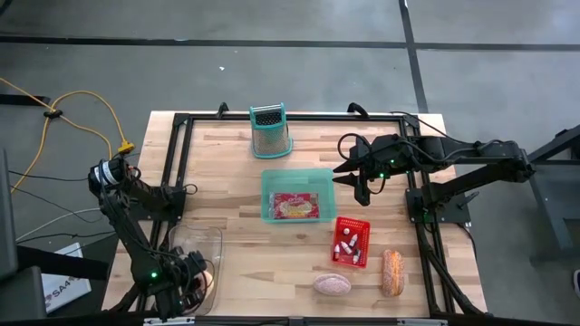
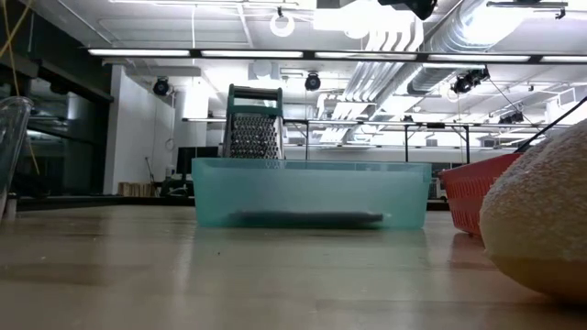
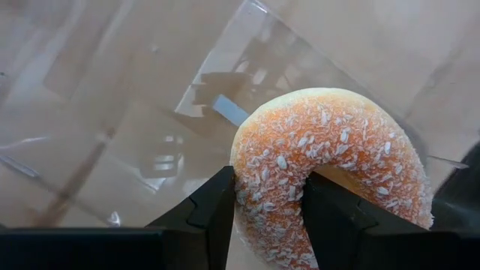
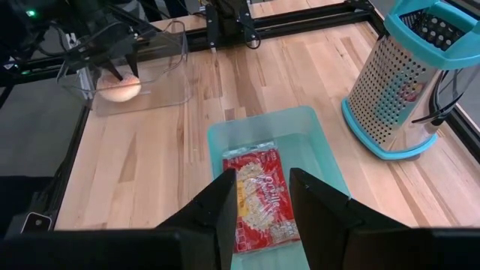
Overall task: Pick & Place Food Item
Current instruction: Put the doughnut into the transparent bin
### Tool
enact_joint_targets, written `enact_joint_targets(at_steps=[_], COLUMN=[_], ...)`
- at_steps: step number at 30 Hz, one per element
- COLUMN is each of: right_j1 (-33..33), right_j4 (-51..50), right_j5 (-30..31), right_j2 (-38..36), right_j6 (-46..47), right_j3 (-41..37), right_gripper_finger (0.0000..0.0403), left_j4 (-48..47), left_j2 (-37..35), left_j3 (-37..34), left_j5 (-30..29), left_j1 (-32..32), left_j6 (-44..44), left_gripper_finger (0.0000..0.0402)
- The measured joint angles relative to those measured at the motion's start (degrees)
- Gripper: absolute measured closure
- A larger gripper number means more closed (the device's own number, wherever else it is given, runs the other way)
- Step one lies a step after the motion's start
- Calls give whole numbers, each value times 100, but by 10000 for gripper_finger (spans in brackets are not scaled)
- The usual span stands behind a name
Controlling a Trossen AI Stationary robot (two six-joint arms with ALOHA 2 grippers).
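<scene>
- Gripping a sugar-coated doughnut (image 3: 330,169) by its ring, the left gripper (image 3: 266,217) sits at the table's near left corner, one finger through the hole and one outside, inside the clear plastic container (image 1: 201,244).
- Near the front edge on the right lie a pinkish round bun (image 1: 332,284) and a bread roll (image 1: 391,272) (the bun fills the low view's right side).
- Just behind them stands a small red basket (image 1: 351,241) holding small packets.
- At mid-table a teal bin (image 1: 297,195) holds a red snack packet (image 4: 259,196).
- Over the bin's right side hangs the right gripper (image 4: 259,202), fingers narrowly apart, holding nothing.
- Farthest back stands a teal-trimmed metal grater (image 1: 269,132).
</scene>
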Motion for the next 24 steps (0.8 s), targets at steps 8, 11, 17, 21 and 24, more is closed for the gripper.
enact_joint_targets(at_steps=[8,11,17,21,24], right_j1=[-2,0,0,0,-1], right_j4=[-2,0,-2,-2,-1], right_j5=[0,0,0,0,0], right_j2=[-1,1,0,-1,0], right_j6=[1,-1,1,1,0], right_j3=[0,2,2,2,2], right_gripper_finger=[291,291,291,291,291], left_j4=[166,164,164,162,163], left_j2=[2,0,1,0,0], left_j3=[0,0,0,0,0], left_j5=[87,87,85,83,83], left_j1=[71,71,71,71,71], left_j6=[64,103,221,322,319], left_gripper_finger=[266,266,264,249,229])
